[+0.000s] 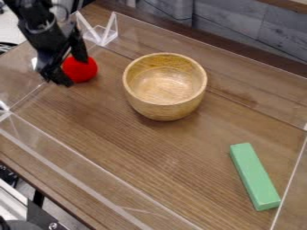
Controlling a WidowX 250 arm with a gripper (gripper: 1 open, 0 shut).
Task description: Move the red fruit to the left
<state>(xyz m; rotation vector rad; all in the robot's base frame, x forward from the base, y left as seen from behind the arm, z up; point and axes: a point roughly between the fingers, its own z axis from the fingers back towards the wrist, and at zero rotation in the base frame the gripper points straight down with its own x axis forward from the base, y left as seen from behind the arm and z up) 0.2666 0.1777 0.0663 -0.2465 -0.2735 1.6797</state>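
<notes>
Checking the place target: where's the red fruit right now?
In the camera view, the red fruit is at upper left on the table, left of the wooden bowl, beside the gripper.

Small round bright-red toy fruit (81, 69), smooth and glossy-looking, upper-left part of the wooden table, just left of the round light wooden bowl with a gap between them, beside the dark robot gripper, which overlaps its left edge in the view. Sits on the tabletop, outside the bowl, much smaller than it, looks whole, right side and most of the front face in plain sight, upper left partly covered by the gripper. Leafy bit can't be made out at this blur, and whether the gripper touches the fruit is hard to say, probably very near.
</notes>
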